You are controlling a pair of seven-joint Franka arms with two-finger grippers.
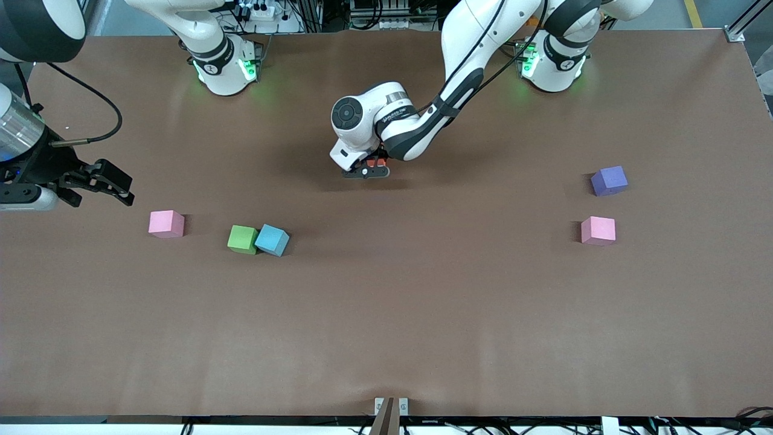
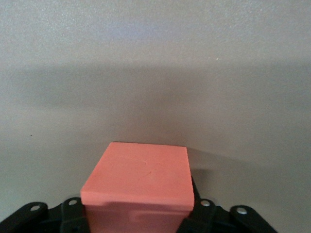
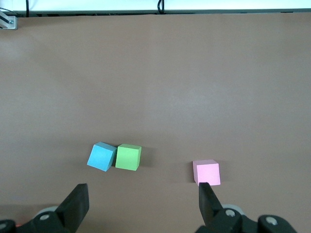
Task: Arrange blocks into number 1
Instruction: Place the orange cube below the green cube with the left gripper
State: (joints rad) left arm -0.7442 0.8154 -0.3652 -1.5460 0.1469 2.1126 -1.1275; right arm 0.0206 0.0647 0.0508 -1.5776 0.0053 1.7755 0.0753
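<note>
My left gripper hangs low over the middle of the table, opening around a red block. The block fills the space between the jaws in the left wrist view. My right gripper waits open and holds nothing, over the right arm's end of the table. A pink block lies close to it, seen by one fingertip. A green block and a blue block touch each other, slightly nearer to the front camera. Both show in the right wrist view, green and blue.
A purple block and a second pink block sit apart toward the left arm's end of the table. The brown table has bare surface near the front camera. A small clamp stands at its front edge.
</note>
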